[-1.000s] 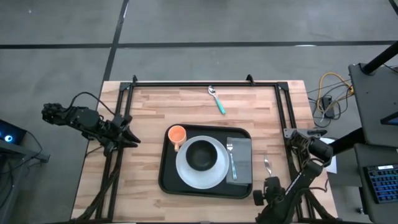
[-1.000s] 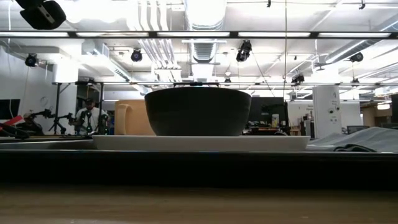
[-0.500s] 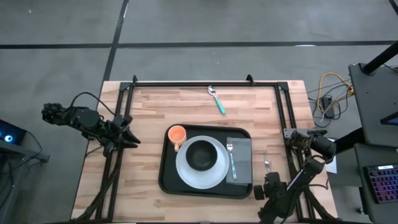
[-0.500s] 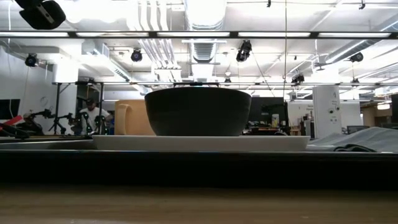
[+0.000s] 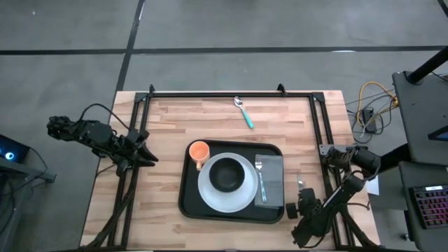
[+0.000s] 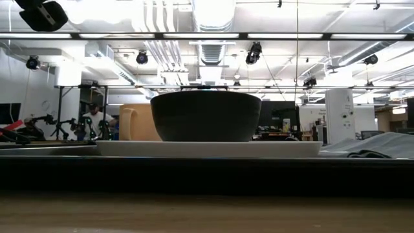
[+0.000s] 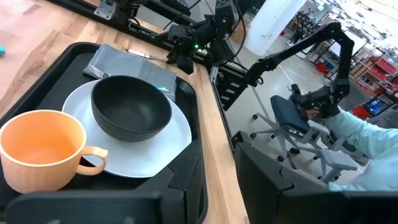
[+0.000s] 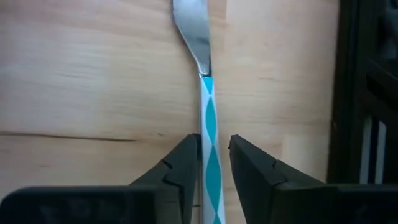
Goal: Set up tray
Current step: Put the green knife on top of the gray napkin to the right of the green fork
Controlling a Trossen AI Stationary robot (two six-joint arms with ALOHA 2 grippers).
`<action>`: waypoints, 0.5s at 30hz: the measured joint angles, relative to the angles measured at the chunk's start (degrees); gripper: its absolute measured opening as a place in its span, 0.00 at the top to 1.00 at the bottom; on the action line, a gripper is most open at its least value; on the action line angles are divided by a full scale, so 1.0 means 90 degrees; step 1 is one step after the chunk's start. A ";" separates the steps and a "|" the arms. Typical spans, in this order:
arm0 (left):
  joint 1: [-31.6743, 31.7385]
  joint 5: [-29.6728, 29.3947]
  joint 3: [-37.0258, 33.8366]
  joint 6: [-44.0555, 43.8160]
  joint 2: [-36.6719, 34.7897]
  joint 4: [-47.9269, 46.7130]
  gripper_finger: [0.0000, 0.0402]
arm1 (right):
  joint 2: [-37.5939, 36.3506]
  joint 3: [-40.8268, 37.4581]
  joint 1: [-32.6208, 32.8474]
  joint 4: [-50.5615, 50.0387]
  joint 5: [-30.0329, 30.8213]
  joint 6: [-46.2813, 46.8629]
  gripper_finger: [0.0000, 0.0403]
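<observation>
Right gripper (image 8: 208, 163) sits lower right in the high view, fingers straddling a teal-handled knife (image 8: 208, 112) without clamping it yet. Left gripper (image 5: 143, 155) parked mid-left, can't tell its state. Tray (image 5: 187, 203) lies bottom center, long axis left-right.

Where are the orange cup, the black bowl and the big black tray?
orange cup (image 5: 199, 150), high view, its open top.
black bowl (image 5: 225, 173), high view, its inside.
tray (image 5: 187, 201), high view, bare floor near its rim.

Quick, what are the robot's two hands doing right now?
Left gripper: open, holding nothing.
Right gripper: fingers around the blue-handled utensil, not quite shut.
</observation>
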 joint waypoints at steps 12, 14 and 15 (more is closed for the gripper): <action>-0.0002 0.0000 0.0000 -0.0097 0.0052 0.0005 0.80 | -0.0266 -0.0227 -0.0117 0.0372 0.0230 -0.0075 0.94; -0.0002 0.0000 0.0000 -0.0097 0.0070 0.0005 0.80 | -0.0261 -0.0177 -0.0117 0.0312 0.0234 -0.0057 0.96; -0.0002 0.0000 0.0000 -0.0097 0.0070 0.0005 0.80 | -0.0256 -0.0137 -0.0117 0.0277 0.0264 -0.0053 0.96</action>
